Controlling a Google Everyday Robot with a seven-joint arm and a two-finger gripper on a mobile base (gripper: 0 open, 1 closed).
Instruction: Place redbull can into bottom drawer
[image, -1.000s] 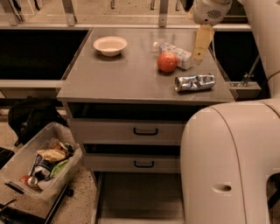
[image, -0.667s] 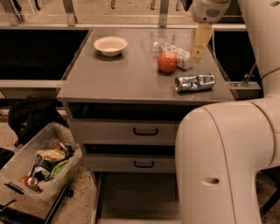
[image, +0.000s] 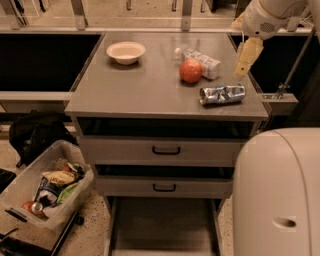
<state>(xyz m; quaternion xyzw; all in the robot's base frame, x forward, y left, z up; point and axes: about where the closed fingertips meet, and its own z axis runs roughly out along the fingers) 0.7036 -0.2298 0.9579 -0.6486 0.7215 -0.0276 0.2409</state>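
Note:
The redbull can (image: 222, 94), silver and blue, lies on its side on the cabinet top (image: 150, 82) near its right front corner. My gripper (image: 247, 56) hangs above the cabinet's right edge, just above and to the right of the can, apart from it. The bottom drawer (image: 162, 225) is pulled out at the bottom of the view, showing a plain grey floor with nothing on it.
A red apple (image: 191, 71) and a clear plastic bottle (image: 200, 61) lie behind the can. A white bowl (image: 125, 51) sits at the back left. Two upper drawers with black handles (image: 166, 150) are shut. A bin of clutter (image: 47, 187) stands at the left; my pale arm body (image: 280, 195) fills the right.
My arm body now covers less of the cabinet front and sits further right. The gripper stays above the can's right side. The can has not moved.

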